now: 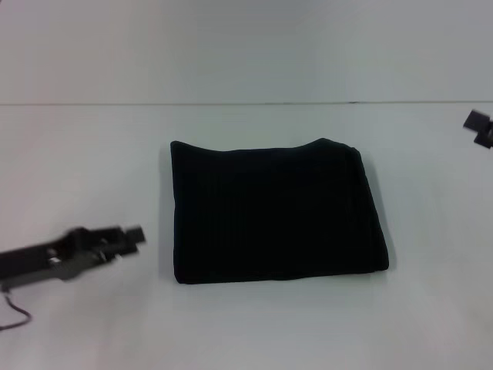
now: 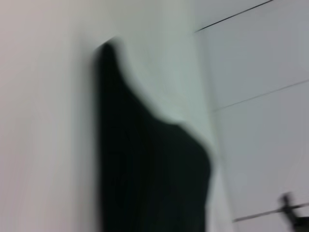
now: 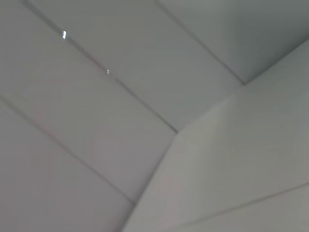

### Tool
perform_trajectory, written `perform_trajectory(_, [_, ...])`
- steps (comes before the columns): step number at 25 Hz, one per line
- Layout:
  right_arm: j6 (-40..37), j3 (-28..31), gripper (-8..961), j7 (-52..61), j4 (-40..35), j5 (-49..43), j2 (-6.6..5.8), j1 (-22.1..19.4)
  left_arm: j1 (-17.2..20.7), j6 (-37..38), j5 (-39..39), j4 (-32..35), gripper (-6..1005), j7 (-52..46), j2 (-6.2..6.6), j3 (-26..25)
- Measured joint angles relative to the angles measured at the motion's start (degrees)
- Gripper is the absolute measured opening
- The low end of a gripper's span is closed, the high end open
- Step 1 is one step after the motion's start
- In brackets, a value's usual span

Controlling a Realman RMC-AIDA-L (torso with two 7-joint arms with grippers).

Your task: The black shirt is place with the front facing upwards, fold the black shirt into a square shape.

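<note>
On the white table (image 1: 92,154), the black shirt (image 1: 277,212) lay folded into a near-square block at the centre. My left gripper (image 1: 132,236) hovered just off its left edge, my right gripper (image 1: 481,128) well apart at the far right; whether either pair of jaws stood wide or closed, I could not tell.

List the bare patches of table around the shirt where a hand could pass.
Bare table runs along the near side of the black shirt, behind it to the table's far edge, and on its right toward the right gripper. Tightest is the strip between the shirt and the left gripper.
</note>
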Motion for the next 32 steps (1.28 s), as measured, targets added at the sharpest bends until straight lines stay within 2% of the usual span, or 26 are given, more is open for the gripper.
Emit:
perform_trajectory(3, [-0.9, -0.7, 941, -2.5, -3.5, -4.6, -0.06, 0.0, 0.4, 6.9, -1.1, 0.9, 247, 13.2, -0.24, -5.3])
perform_trajectory(8, [-2.3, -3.9, 941, -12.1, -6.2, -11.7, 0.58, 1.2, -2.9, 5.1, 0.0, 1.1, 362, 24.1, -0.20, -1.2])
perform_trajectory(10, [-2.3, -5.8, 941, -17.7, -6.4, -13.6, 1.66, 2.3, -5.0, 3.4, 0.1, 1.1, 441, 29.1, -0.39, 1.0])
perform_trajectory(13, [-1.7, -6.9, 941, -24.5, -6.6, -15.6, 3.96, 4.2, -8.3, -0.7, 0.2, 1.3, 559, 36.3, -1.34, 4.3])
perform_trajectory(15, [-1.3, -7.5, 941, -27.8, -7.0, -16.4, 5.39, 5.3, -9.0, -2.0, 0.2, 1.4, 709, 37.2, -1.59, 5.2])
perform_trajectory(16, [-1.2, -8.0, 941, -29.0, -7.3, -16.6, 5.93, 5.7, -10.4, -5.0, 0.3, 1.5, 784, 37.9, -2.05, 7.8])
perform_trajectory(18, [-1.0, -9.8, 941, -30.4, -7.5, -16.9, 6.54, 6.5, -11.0, -6.8, 0.4, 1.6, 845, 38.0, -2.24, 10.0])
perform_trajectory(21, [0.0, -12.8, 941, -30.6, -7.3, -17.0, 6.62, 6.9, -11.2, -8.5, 0.4, 2.4, 936, 38.6, -2.69, 12.0])
perform_trajectory(32, [1.9, -14.1, 941, -30.3, -6.8, -16.6, 6.71, 7.4, -11.4, -8.2, 0.3, 4.3, 937, 40.9, -3.44, 12.7])
